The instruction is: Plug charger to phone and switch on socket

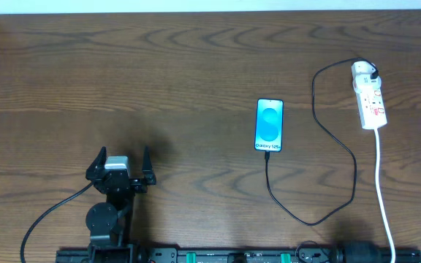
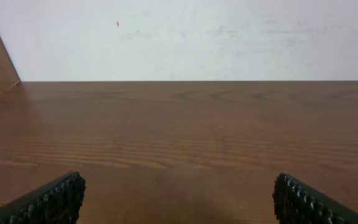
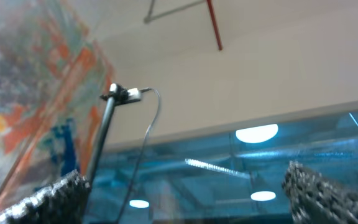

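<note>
**A:** Where do your claws stand?

**B:** Your left claw sits low at the near left of the tabletop. It is spread wide with nothing between the fingers, and its wrist view shows only bare wood and a pale wall. Your right claw is out of the overhead view. Its own camera points up at ceiling lights, and the fingers sit in the two lower corners, wide apart and holding nothing.

**A:** And the task things?

**B:** The phone lies flat right of centre, screen lit. The charger meets the phone's near end, loops toward you, then swings up the right side to the socket at the far right, with its plug on the socket's far end. You cannot tell whether the tip is fully seated in the phone; it is too small. The socket's switch is just as hard to read. Its white cord runs off the near edge.
</note>
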